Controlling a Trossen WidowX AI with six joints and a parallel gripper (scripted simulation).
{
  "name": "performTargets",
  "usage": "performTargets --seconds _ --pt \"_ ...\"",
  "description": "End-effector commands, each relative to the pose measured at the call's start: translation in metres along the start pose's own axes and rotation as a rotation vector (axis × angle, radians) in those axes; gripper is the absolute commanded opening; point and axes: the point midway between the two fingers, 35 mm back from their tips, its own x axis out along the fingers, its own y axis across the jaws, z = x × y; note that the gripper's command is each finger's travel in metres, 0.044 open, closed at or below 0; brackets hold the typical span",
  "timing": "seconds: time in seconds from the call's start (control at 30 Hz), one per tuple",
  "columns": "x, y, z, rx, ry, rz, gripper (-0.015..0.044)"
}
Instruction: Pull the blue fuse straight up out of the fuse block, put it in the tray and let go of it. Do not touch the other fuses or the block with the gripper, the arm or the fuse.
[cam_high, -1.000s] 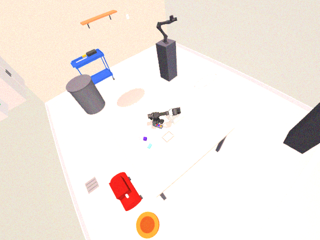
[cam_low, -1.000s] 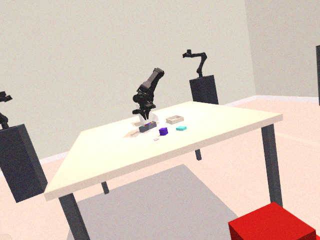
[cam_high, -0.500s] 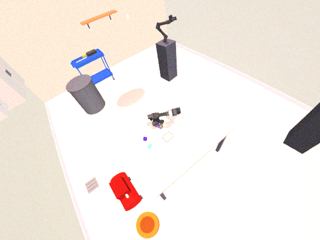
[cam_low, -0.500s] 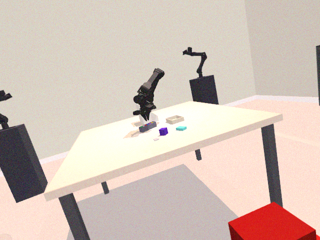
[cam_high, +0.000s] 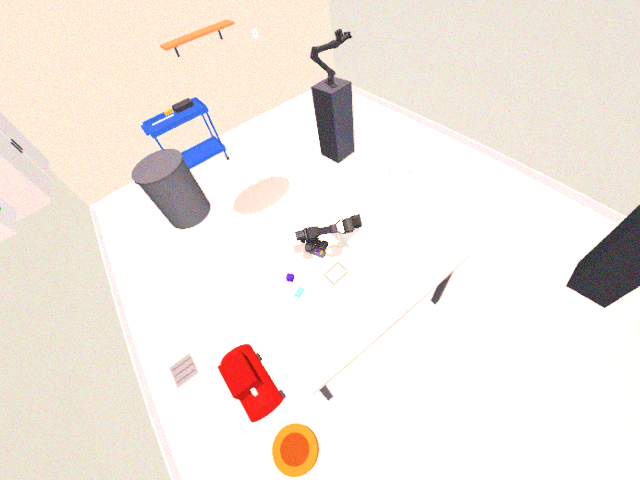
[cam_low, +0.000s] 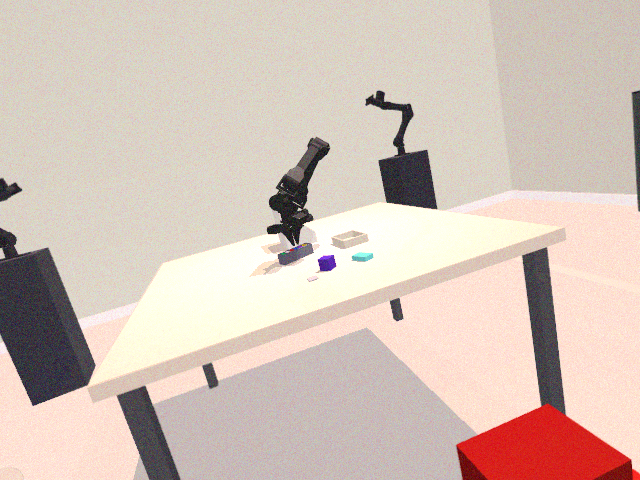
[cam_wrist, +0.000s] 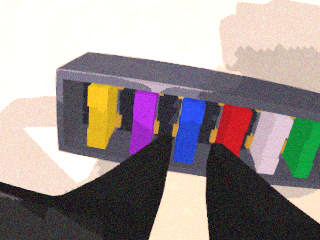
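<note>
The dark fuse block stands on the table. The blue fuse is upright in its slot, between the purple fuse and the red fuse. My gripper points down close above the block, its fingers narrowly open with nothing held. In the wrist view one fingertip appears on each side of the blue fuse's lower end; the left finger overlaps the purple fuse's lower end, the right one the red fuse's edge. Whether they touch is not clear. The pale tray looks empty.
A yellow fuse, a white fuse and a green fuse also sit in the block. A purple cube, a turquoise block and a small pink piece lie on the table.
</note>
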Motion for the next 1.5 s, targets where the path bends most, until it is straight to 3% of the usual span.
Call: performTargets --seconds 0.0,0.77,1.13,1.47 --pt "0.004 0.0 0.0 0.005 -0.004 0.003 0.0074" --pt "0.018 0.001 0.0 0.005 -0.005 0.004 0.0074" --pt "0.017 0.001 -0.001 0.001 0.001 0.002 0.0001" --pt "0.014 0.0 0.0 0.001 0.0 0.002 0.0"
